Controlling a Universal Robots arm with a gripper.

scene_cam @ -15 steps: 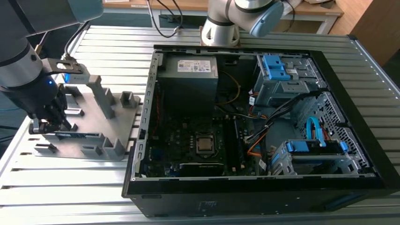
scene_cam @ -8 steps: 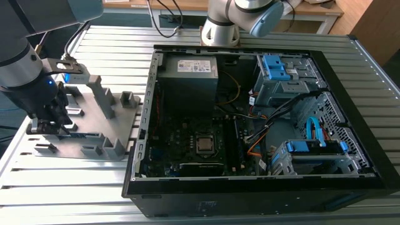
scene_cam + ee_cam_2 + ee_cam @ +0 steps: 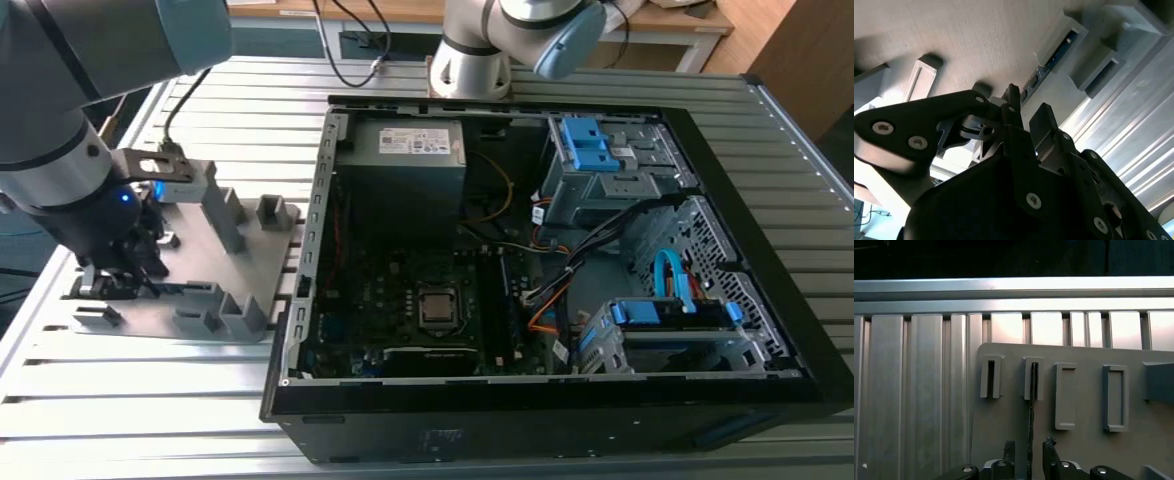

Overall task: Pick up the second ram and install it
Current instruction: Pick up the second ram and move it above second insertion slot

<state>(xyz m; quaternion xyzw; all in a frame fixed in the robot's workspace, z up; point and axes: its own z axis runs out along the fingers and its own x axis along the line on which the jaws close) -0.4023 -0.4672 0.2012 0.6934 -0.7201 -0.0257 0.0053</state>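
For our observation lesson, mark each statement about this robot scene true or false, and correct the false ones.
1. The memory stick stands on edge in a slot of the gray holder plate. True.
2. The gripper is inside the computer case. False: it is over the holder plate, beside the case.
3. The gripper straddles the memory stick. True.
4. The computer case is closed. False: it lies open, with its inside showing.

- Arm (image 3: 54, 160): silver-grey tubes, grey-blue joint caps.
- Wrist (image 3: 83, 222): black housing, small blue light (image 3: 128, 194).
- Gripper (image 3: 1026, 106): black links and plates, silver screw heads.
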